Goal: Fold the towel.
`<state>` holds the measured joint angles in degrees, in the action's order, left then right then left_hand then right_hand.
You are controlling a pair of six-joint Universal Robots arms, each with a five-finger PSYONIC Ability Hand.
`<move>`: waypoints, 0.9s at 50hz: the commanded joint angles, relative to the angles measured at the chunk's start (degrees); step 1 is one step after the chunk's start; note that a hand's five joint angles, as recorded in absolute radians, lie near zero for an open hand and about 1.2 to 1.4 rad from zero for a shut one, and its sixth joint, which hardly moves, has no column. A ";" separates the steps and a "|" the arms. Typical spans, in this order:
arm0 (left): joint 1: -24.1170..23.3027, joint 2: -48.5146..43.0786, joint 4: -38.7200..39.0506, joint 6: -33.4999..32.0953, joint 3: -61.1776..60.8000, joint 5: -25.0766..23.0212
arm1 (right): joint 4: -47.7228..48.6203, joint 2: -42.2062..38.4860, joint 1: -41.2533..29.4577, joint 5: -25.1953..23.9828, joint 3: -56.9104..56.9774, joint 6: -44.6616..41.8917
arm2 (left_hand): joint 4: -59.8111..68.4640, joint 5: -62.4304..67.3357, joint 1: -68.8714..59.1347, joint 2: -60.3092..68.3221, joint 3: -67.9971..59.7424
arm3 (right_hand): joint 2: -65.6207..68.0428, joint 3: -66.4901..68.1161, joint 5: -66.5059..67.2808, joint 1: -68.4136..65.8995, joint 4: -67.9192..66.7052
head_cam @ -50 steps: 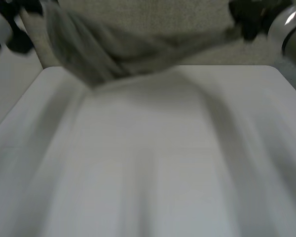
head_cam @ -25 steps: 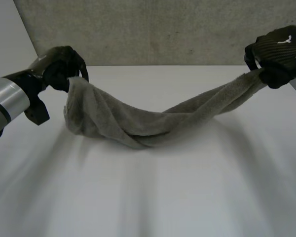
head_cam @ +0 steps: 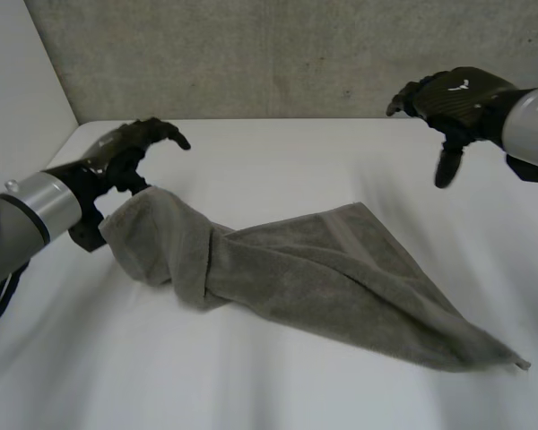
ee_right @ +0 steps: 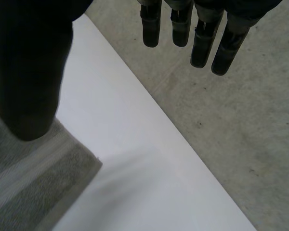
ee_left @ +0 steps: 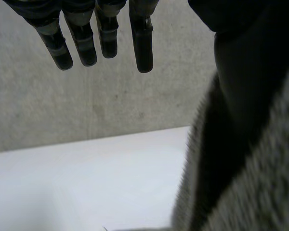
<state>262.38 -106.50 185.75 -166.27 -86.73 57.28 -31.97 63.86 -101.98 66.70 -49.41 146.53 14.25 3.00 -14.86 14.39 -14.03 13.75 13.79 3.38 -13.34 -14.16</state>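
The head camera looks down from between and behind the arms at the whole table [head_cam: 278,394], while the wrist cameras sit very close behind the left hand [ee_left: 142,43] and right hand [ee_right: 202,43], seeing the same table, towel [head_cam: 323,269] and grey wall [head_cam: 296,54].

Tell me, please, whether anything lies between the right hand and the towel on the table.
Nothing visible does. The right hand, fingers straight, hangs over the far side of the table. The towel lies crumpled nearer the robot, and bare white tabletop is all that shows between them.
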 commanded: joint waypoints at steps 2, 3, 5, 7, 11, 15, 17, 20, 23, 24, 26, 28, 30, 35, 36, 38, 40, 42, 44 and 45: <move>1.47 4.37 -5.47 -0.28 5.16 0.73 | -1.34 -15.93 -4.72 5.70 18.08 3.50 | -3.70 -2.45 4.31 -3.84 3.48 | -3.75 -3.79 -3.38 3.34 4.16; 1.38 4.81 -6.61 -0.37 5.78 0.73 | -1.43 -19.53 -5.33 7.55 21.86 3.94 | -3.70 -2.45 4.31 -3.84 3.48 | -3.75 -3.79 -3.38 3.34 4.16; 1.30 5.08 -7.50 -0.46 6.30 0.82 | -1.52 -23.05 -6.12 8.87 25.56 4.03 | -3.53 -2.29 4.14 -3.68 3.31 | -3.75 -3.79 -3.38 3.34 4.16; 1.29 5.52 -8.21 -0.46 6.49 0.82 | -1.78 -26.51 -7.10 9.50 29.02 4.03 | -3.53 -2.28 4.14 -3.67 3.31 | -3.75 -3.79 -3.38 3.34 4.16; 1.38 8.32 -9.00 -0.72 6.05 1.52 | -2.40 -35.18 -8.59 9.32 36.73 4.12 | -3.36 -2.12 3.97 -3.51 3.14 | -3.75 -3.79 -3.38 3.34 4.16; 1.47 9.21 -9.00 -0.90 5.61 3.02 | -2.40 -39.16 -8.68 9.23 39.13 4.21 | -3.36 -2.12 3.97 -3.51 3.14 | -3.75 -3.79 -3.38 3.34 4.16; 1.47 9.47 -9.09 -0.98 5.43 4.07 | -2.31 -42.05 -8.77 8.89 39.74 4.29 | -3.36 -2.12 3.97 -3.51 3.14 | -3.75 -3.79 -3.38 3.34 4.16; 1.47 9.56 -9.17 -1.16 4.82 4.25 | -1.87 -43.90 -8.77 8.62 39.83 4.38 | -3.36 -2.12 3.97 -3.51 3.14 | -3.17 -3.21 -2.80 2.76 3.58; 1.47 9.56 -9.17 -1.16 3.94 4.25 | -1.70 -45.14 -8.68 8.27 40.09 5.08 | -3.36 -2.12 3.97 -3.51 3.14 | -2.33 -2.36 -1.95 1.91 2.74; 1.47 9.56 -9.17 -1.16 3.94 4.25 | -1.70 -45.14 -8.68 8.27 40.10 5.09 | -3.36 -2.12 3.97 -3.51 3.14 | -2.32 -2.36 -1.95 1.91 2.73; 1.38 9.65 -9.17 -1.16 3.59 4.25 | -1.34 -45.49 -8.68 8.09 40.27 5.70 | -3.36 -2.12 3.97 -3.51 3.14 | 0.20 0.16 0.57 -0.62 0.21; 1.30 9.74 -9.09 -1.25 2.71 4.16 | -0.73 -46.37 -8.50 7.39 40.53 6.58 | -3.36 -2.12 3.97 -3.51 3.14 | 2.38 2.34 2.75 -2.80 -1.97; 1.29 9.74 -9.00 -1.25 2.36 4.16 | -0.64 -46.81 -8.50 7.13 40.53 6.58 | -3.36 -2.12 3.97 -3.51 3.14 | 2.89 2.85 3.26 -3.30 -2.48; 0.68 9.83 -9.00 -1.25 1.83 4.25 | -0.64 -47.60 -8.15 6.42 40.53 6.67 | -3.19 -1.95 3.80 -3.34 2.98 | 3.73 3.70 4.10 -4.15 -3.32; 0.59 10.00 -9.00 -1.33 1.48 4.16 | -0.64 -47.69 -8.06 6.34 40.53 6.67 | -3.19 -1.95 3.80 -3.34 2.98 | 4.07 4.03 4.44 -4.48 -3.65; 0.59 10.00 -8.91 -1.34 1.04 4.16 | -0.64 -47.95 -7.89 6.25 40.53 6.67 | -3.19 -1.95 3.80 -3.34 2.98 | 4.40 4.37 4.78 -4.82 -3.99; 0.59 10.09 -8.91 -1.34 0.60 4.16 | -0.64 -48.13 -7.89 6.07 40.53 6.67 | -3.19 -1.95 3.80 -3.34 2.98 | 4.57 4.54 4.95 -4.99 -4.16; 0.59 10.09 -8.82 -1.34 -0.02 4.07 | -0.64 -48.31 -7.80 6.07 40.53 6.67 | -3.19 -1.95 3.80 -3.34 2.98 | 5.41 5.37 5.78 -5.83 -5.00; 0.59 10.09 -8.74 -1.34 -0.37 4.07 | -0.64 -48.39 -7.80 6.07 40.53 6.67 | -3.19 -1.95 3.80 -3.34 2.98 | 5.75 5.71 6.12 -6.17 -5.34; 0.59 10.09 -8.74 -1.34 -0.37 4.07 | -0.64 -48.39 -7.80 6.07 40.53 6.67 | -3.19 -1.95 3.80 -3.34 2.98 | 5.75 5.72 6.13 -6.17 -5.34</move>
<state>262.99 -96.47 176.85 -167.59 -86.03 61.42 -32.57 15.76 -109.90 72.83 -8.87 153.25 14.25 3.04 -14.86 14.39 -14.03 17.47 17.47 8.35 -17.74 -17.59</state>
